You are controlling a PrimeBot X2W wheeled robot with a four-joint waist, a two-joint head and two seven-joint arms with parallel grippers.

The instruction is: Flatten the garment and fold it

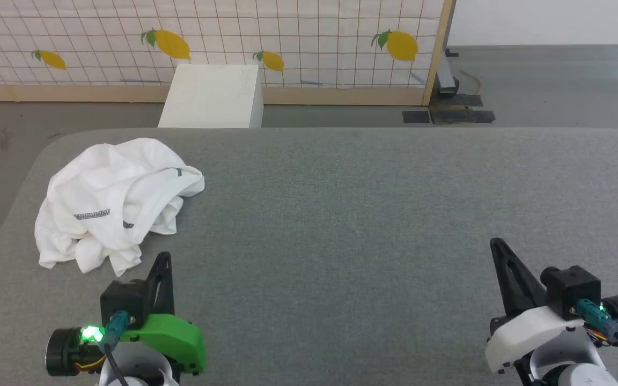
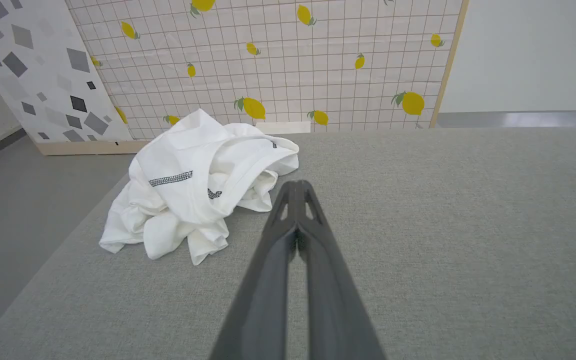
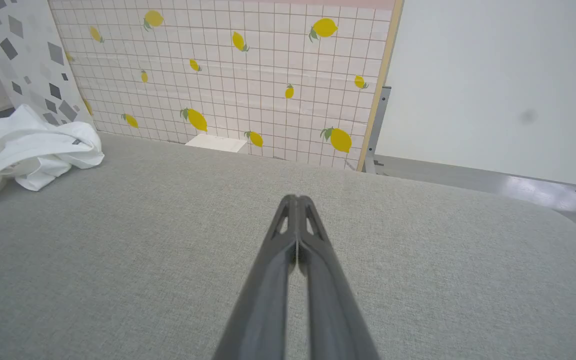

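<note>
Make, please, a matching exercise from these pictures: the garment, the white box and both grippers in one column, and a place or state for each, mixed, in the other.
1. garment
2. white box
3. left gripper
4. right gripper

A. shut, green wrist cover
B. crumpled on the left of the table
C. shut, white wrist cover
D. beyond the table, by the lemon wall

Pairs: 1-B, 2-D, 3-A, 4-C

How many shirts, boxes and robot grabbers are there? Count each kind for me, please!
White T-shirt: 1
White box: 1
Grippers: 2, the left gripper and the right gripper
Total: 4
</note>
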